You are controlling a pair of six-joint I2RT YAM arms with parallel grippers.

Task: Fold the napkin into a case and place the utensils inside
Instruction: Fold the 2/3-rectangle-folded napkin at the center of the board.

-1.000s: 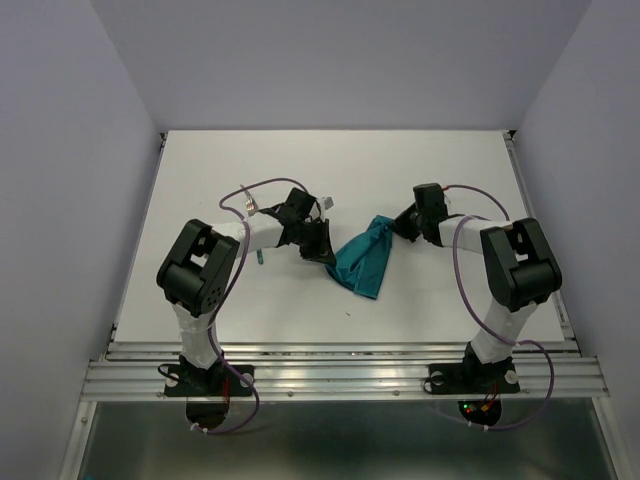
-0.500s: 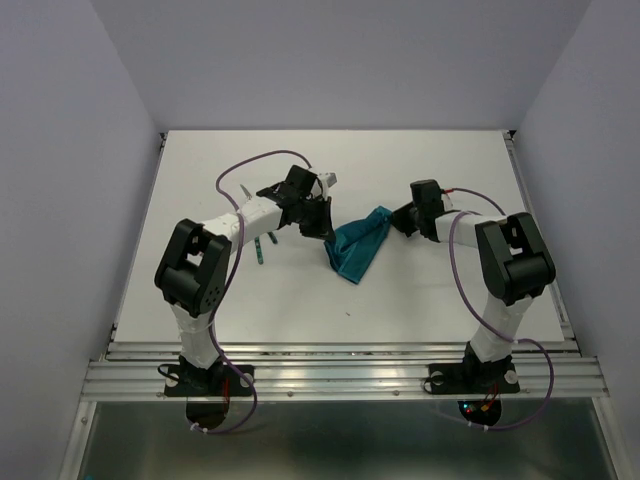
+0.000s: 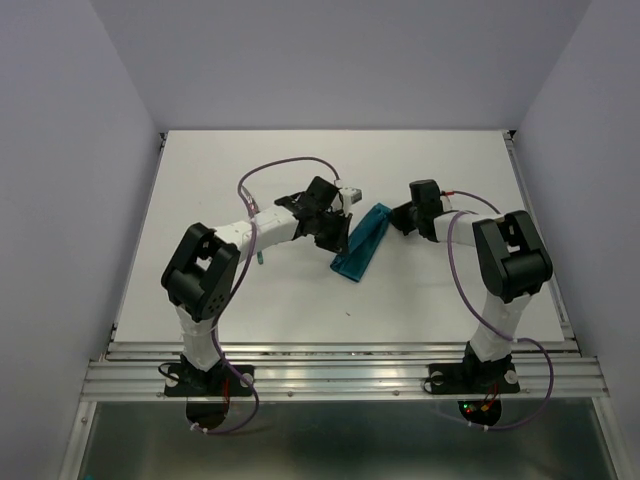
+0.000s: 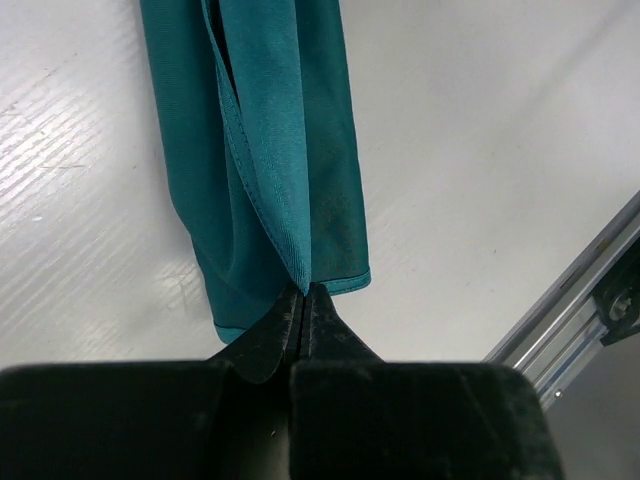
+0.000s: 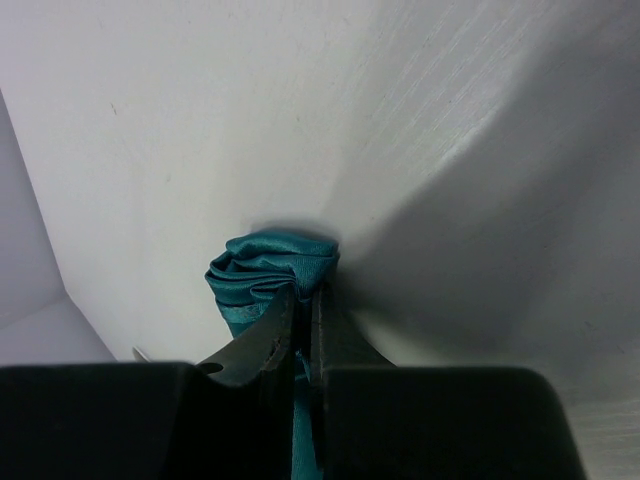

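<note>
Two grips on one cloth. Farthest left, beside the left forearm, we note a thin teal sliver, probably a utensil handle (image 3: 258, 256). It is mostly hidden and lies well apart from the cloth. Next, the left gripper (image 4: 303, 298) has its fingers pressed fully together on a hemmed fold of the napkin (image 3: 362, 243), at the strip's left flank. The napkin is gathered into a narrow band at mid-bench (image 3: 450, 160). Its long axis runs diagonally from the near-left end up to the far-right end. At that far-right end the right gripper (image 5: 303, 305) is likewise closed tight, pinching a bunched wad of cloth. We cannot tell how much of the band rests on the bench and how much hangs between the grips. Our judgement is that the coming move turns on this diagonal. Both arms hold the cloth, so neither is nearer. The left is about to let go of its fold while the right anchors the far end. The case is not yet formed.
</note>
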